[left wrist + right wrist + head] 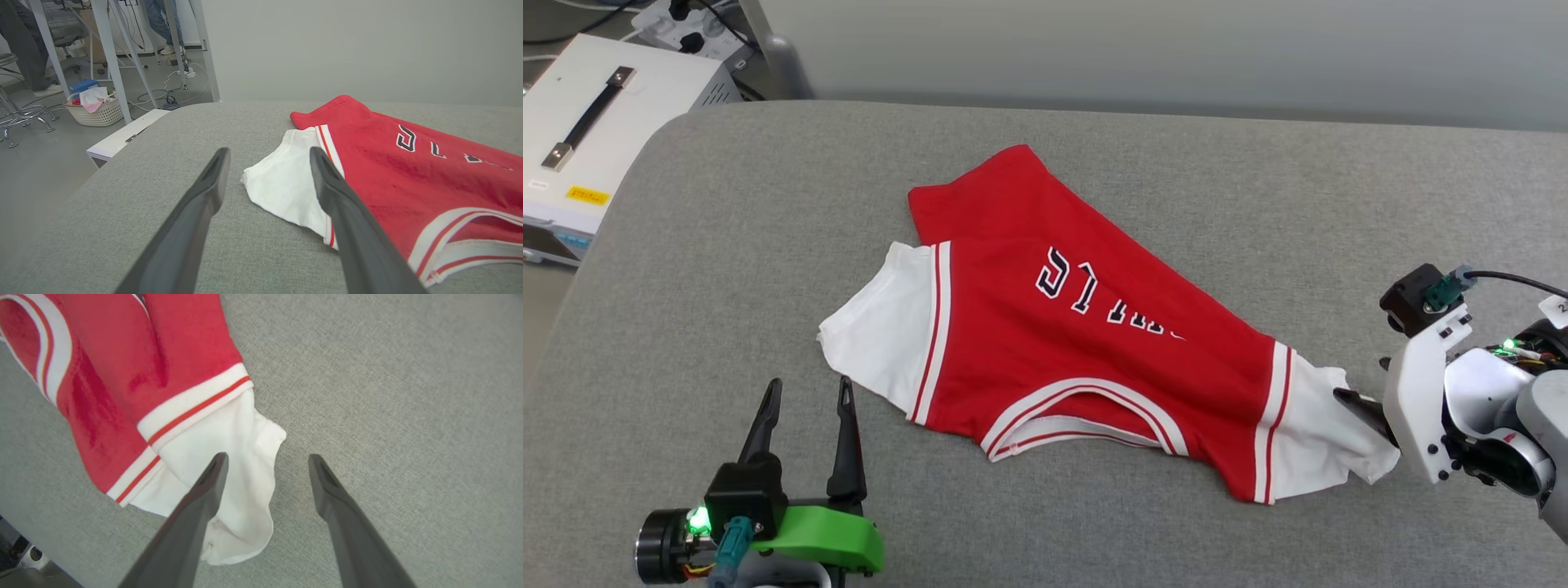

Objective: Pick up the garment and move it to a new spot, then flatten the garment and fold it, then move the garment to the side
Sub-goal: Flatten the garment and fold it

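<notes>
Left gripper (809, 385), lower left of the head view: fingers spread, nothing between them, clear of the cloth; in its wrist view one finger covers part of the near white sleeve's hem. Right gripper (267, 459): jaws wide apart in its wrist view, holding nothing; one finger overlies the other white sleeve, the other overlies the bare grey table (1258, 204); I cannot tell whether it touches the cloth. In the head view its white wrist mount hides most of the fingers; one dark tip shows at the sleeve's edge, right side of the frame. The garment (1078, 351) lies mid-table, slanting from upper centre to lower right, collar toward the bottom edge; a fold cuts off the lettering, so I cannot read it.
</notes>
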You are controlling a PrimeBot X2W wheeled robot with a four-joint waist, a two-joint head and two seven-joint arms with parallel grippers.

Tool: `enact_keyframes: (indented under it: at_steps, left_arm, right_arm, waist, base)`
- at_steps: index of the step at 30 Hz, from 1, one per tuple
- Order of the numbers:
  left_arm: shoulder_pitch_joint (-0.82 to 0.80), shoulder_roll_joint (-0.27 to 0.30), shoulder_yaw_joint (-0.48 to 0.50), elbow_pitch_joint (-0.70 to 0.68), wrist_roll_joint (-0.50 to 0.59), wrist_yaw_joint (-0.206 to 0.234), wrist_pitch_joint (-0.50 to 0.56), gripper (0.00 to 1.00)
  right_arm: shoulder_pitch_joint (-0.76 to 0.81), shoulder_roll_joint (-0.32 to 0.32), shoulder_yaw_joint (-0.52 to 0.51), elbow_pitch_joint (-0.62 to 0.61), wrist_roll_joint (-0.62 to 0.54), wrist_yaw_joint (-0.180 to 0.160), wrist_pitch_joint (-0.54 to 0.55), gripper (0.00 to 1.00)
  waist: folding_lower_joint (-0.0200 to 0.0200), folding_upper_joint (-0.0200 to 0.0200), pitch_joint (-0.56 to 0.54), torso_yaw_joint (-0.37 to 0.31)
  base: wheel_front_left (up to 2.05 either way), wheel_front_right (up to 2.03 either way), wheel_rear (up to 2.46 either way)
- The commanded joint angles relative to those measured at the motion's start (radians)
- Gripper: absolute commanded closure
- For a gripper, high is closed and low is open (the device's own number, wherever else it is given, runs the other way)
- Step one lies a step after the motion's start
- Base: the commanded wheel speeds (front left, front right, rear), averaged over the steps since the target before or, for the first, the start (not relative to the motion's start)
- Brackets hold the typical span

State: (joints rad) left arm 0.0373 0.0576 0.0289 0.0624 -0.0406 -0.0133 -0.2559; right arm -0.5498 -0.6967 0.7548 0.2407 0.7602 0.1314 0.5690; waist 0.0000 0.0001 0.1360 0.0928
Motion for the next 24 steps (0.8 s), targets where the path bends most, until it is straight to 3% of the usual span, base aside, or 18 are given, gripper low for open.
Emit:
enact_keyframes:
  at_steps: [1, 12, 13, 14, 24]
  left_arm:
    - [-0.024, -0.006, -0.004, -0.005, 0.004, -0.004, -0.006, 0.0]
    - [-0.056, -0.007, -0.017, -0.007, -0.008, 0.007, -0.006, 0.0]
    - [-0.054, -0.007, -0.015, -0.007, -0.009, 0.009, -0.006, 0.0]
    - [-0.052, -0.007, -0.013, -0.007, -0.009, 0.01, -0.006, 0.0]
    - [-0.054, -0.007, -0.014, -0.009, -0.01, 0.008, -0.006, 0.0]
  right_arm:
    - [-0.019, 0.006, 0.017, 0.022, 0.014, -0.001, 0.003, 0.0]
    - [-0.01, 0.081, 0.184, 0.247, 0.061, -0.001, -0.076, 0.0]
    - [-0.011, 0.083, 0.186, 0.254, 0.072, -0.001, -0.097, 0.82]
    - [-0.015, 0.082, 0.187, 0.257, 0.08, -0.001, -0.115, 1.0]
    - [-0.076, -0.04, 0.093, 0.322, 0.146, -0.001, -0.248, 1.0]
  waist:
    - [0.0, -0.0001, 0.022, 0.012]
    - [0.0, -0.0001, 0.077, 0.036]
    - [0.0, -0.0001, 0.075, 0.033]
    - [0.0, -0.0001, 0.073, 0.03]
    - [0.0, -0.0001, 0.062, 0.009]
  base:
    - [0.0, 0.0, 0.0]
    - [0.0, 0.0, 0.0]
    - [0.0, 0.0, 0.0]
    - [0.0, 0.0, 0.0]
    - [0.0, 0.0, 0.0]
